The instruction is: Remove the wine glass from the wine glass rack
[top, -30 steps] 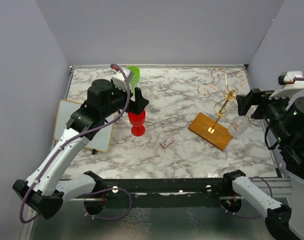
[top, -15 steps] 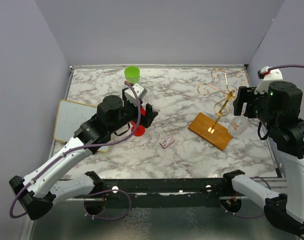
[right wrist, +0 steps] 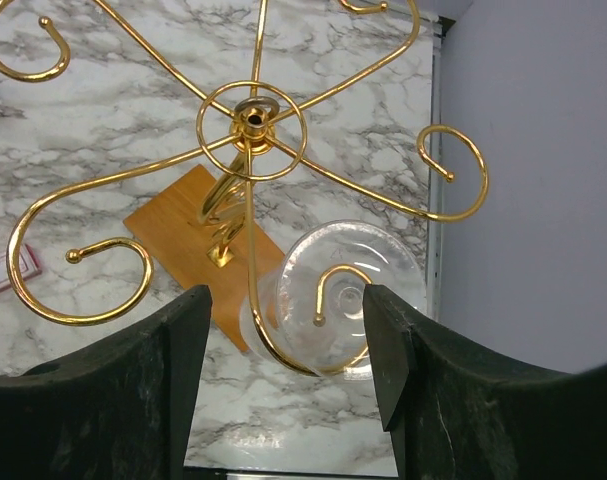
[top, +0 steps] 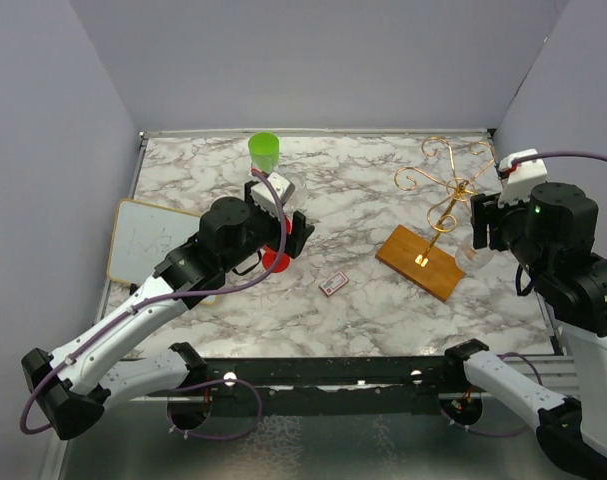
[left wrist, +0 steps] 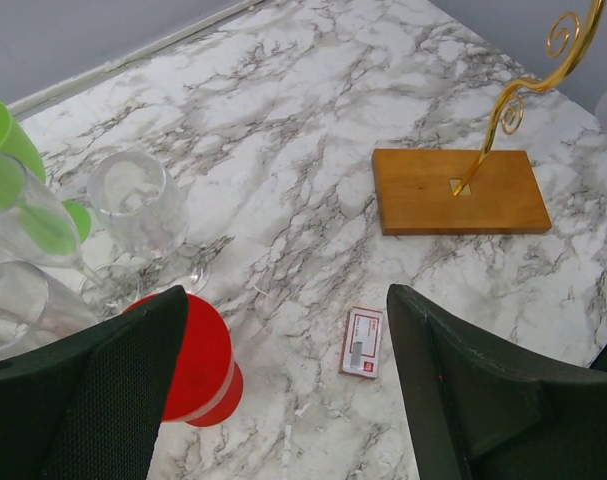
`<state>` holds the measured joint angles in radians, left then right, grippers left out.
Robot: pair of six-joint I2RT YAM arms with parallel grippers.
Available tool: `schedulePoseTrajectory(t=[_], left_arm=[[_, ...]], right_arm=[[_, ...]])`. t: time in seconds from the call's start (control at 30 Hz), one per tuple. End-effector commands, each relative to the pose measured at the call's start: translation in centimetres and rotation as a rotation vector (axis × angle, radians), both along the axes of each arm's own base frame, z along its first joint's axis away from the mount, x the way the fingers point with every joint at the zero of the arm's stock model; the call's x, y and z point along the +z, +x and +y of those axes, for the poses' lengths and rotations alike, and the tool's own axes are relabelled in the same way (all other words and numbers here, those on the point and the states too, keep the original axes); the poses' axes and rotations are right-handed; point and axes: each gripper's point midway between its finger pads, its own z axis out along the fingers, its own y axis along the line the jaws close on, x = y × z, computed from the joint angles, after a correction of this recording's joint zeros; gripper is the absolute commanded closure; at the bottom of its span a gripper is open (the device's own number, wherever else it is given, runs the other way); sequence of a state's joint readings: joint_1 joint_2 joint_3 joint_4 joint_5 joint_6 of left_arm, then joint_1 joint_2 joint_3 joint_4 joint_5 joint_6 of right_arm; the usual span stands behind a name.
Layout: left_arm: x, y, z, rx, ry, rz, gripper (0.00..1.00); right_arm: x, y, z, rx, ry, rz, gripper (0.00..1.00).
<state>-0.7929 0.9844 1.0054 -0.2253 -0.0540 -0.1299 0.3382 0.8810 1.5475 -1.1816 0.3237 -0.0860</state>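
The wine glass rack spreads its gold curled arms above its brown wooden base. A clear wine glass hangs upside down from one curl on the rack's right side, and it also shows in the top view. My right gripper is open, with one jaw on each side of the glass's foot and no contact showing. My left gripper is open over the marble, empty, beside a red glass.
Three clear wine glasses and a green glass stand behind the red one. A small red-and-white card lies mid-table. A white board lies at the left. The right wall is close to the rack.
The right arm swung in over the rack, and its jaws have narrowed around the hanging glass's foot. The left arm came down and forward from the red glass's top and stayed open.
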Motion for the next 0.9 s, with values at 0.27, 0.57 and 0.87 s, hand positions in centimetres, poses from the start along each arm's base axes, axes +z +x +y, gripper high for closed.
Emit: schedulePoseTrajectory(t=[0.27,0.57,0.87], left_arm=[[-0.6,0.4,-0.5,0.007,0.01,-0.019,0.17],[-0.9,0.5,-0.7,0.004,0.017,-0.014,0.17],[-1.4,0.6,-0.7,0.007,0.027,-0.009,0.17]], right_arm=[[-0.3,0.6,-1.2,-0.038,-0.143,-0.012,0.48],[-1.2,1.7,-1.1,-0.06,-0.187,0.005,0.48],[0.7,2.0,-0.2,-0.043,-0.112,-0.05,0.44]])
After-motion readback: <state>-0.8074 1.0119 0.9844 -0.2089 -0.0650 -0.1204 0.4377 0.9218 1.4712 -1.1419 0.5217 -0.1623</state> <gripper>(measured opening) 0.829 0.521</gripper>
